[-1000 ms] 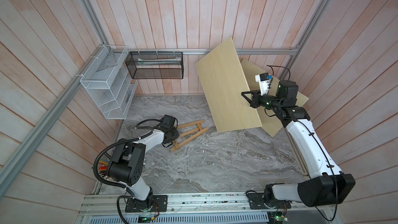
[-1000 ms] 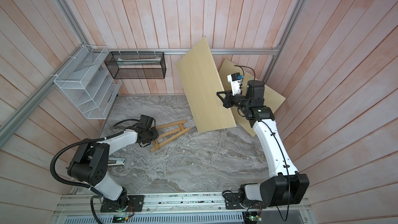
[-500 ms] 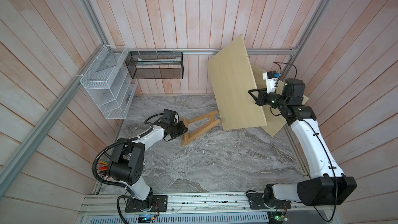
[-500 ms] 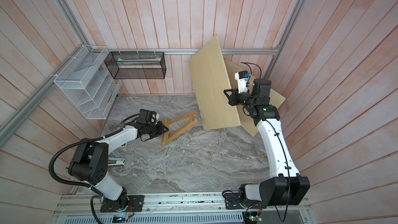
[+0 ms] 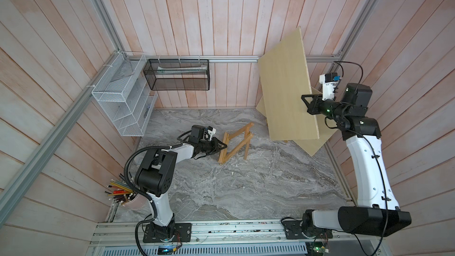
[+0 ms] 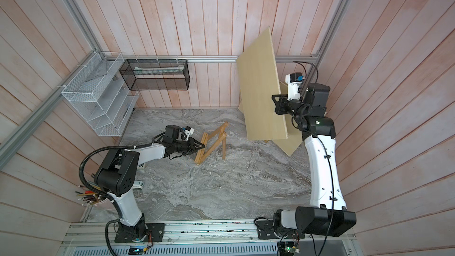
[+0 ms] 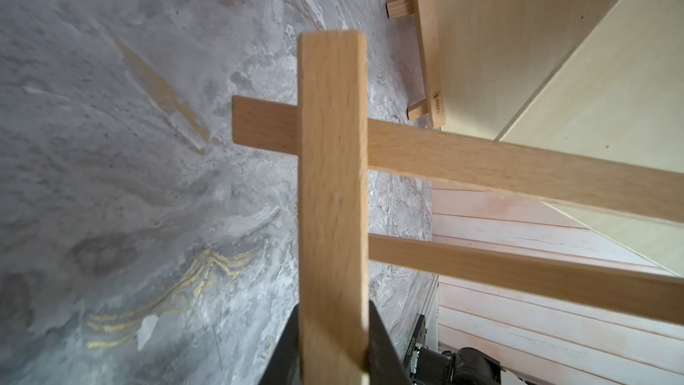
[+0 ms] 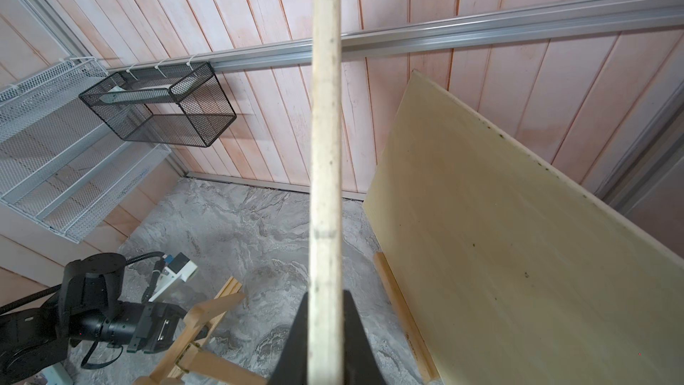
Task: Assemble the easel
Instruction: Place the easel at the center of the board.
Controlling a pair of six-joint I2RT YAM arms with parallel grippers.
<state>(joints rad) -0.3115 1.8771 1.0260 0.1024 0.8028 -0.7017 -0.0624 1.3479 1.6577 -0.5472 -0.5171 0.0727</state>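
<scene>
The wooden easel [image 5: 236, 147] [image 6: 214, 144] is held tilted over the grey marble floor with its legs spread. My left gripper [image 5: 222, 147] [image 6: 201, 147] is shut on one of its slats; in the left wrist view the slat [image 7: 331, 179] runs out from between the gripper [image 7: 333, 327]. My right gripper [image 5: 307, 102] [image 6: 277, 103] is shut on the right edge of a large pale board [image 5: 285, 89] [image 6: 261, 89], held steeply in the air. In the right wrist view the board's edge [image 8: 325, 142] runs out of the gripper [image 8: 325, 312].
A second pale board [image 5: 317, 144] [image 8: 518, 253] leans against the right wall, with a small wooden ledge piece [image 7: 429, 53] [image 8: 401, 312] at its foot. A white wire rack [image 5: 123, 99] and a black mesh basket [image 5: 178, 75] hang on the walls. A pencil cup [image 5: 123, 193] stands at the front left.
My left gripper has carried the easel to the right and raised it off the floor, its legs spreading. My right gripper has swung the board to the right and more upright.
</scene>
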